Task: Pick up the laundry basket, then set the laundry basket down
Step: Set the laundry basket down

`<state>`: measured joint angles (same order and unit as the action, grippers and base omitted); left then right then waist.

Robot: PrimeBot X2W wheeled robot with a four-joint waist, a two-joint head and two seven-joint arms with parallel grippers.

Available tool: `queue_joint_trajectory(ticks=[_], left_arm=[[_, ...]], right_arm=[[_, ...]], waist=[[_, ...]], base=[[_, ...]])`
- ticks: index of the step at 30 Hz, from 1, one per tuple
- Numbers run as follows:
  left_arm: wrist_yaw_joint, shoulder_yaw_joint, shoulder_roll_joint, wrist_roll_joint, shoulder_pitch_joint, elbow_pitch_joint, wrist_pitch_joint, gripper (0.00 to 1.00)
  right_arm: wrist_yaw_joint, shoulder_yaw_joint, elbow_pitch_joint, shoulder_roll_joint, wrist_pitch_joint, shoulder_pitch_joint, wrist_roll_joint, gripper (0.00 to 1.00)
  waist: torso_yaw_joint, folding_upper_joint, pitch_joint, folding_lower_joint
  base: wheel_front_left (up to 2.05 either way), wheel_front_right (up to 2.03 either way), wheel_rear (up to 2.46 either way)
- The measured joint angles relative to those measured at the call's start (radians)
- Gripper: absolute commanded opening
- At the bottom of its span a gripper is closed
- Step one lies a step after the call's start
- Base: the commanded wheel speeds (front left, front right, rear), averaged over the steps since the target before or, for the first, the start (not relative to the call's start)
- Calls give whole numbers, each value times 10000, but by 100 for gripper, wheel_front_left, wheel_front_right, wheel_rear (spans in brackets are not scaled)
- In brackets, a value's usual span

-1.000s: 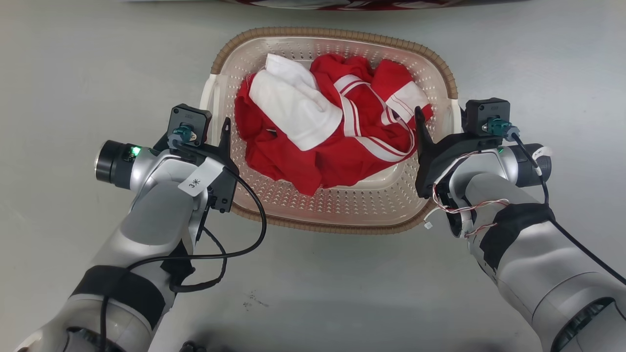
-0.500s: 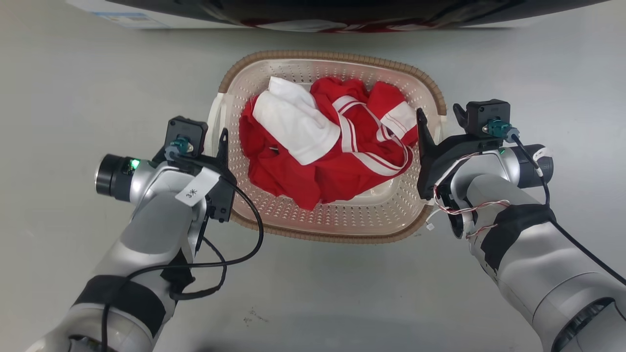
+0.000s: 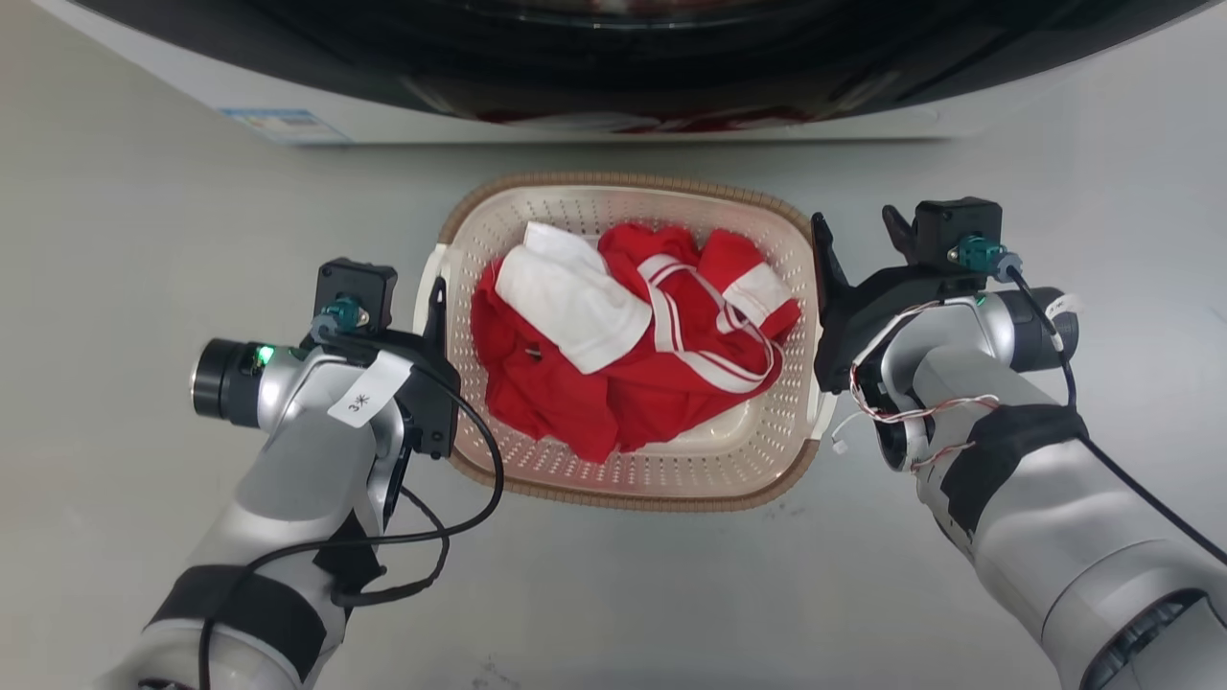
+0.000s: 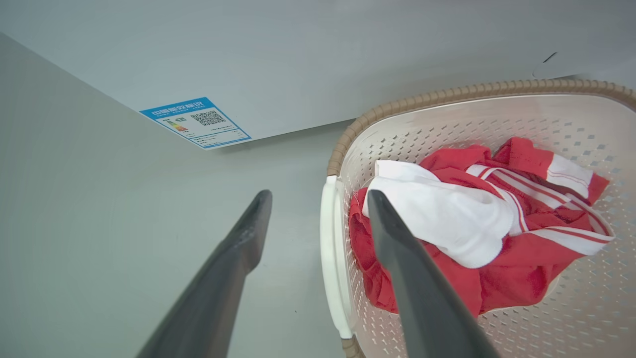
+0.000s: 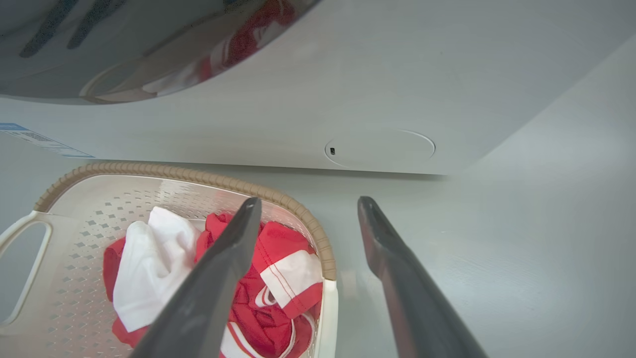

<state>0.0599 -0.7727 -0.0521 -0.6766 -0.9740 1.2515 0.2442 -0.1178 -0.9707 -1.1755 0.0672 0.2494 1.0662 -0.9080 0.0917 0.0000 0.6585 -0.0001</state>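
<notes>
Left wrist view: laundry basket (image 4: pixel 497 119) handle (image 4: pixel 332 268) seemingly below fingers (image 4: pixel 415 278).

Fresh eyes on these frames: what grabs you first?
The laundry basket sits mid-floor with a heap of red clothes and a white piece on top, just in front of the washing machine. Next come the arms flanking it. The left gripper and right gripper are both open, each with its fingers raised above a white handle.

Upright cream laundry basket (image 3: pixel 623 474), clothes inside
</notes>
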Motion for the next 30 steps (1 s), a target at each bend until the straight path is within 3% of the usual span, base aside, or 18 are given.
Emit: queue_joint_trajectory(ticks=[17, 30], left_arm=[[-151, 746, -334, -192, 1871, -978, 54, 100], [238, 1386, -790, 52, 4064, -2913, 54, 100]], right_arm=[[226, 915, 997, 173, 0, -1703, 291, 100], [194, 1927, 2654, 518, 0, -3645, 848, 100]], waist=[[-152, -1, -2430, 0], [-187, -2, -4301, -1]], base=[[0, 0, 0], [0, 0, 0]])
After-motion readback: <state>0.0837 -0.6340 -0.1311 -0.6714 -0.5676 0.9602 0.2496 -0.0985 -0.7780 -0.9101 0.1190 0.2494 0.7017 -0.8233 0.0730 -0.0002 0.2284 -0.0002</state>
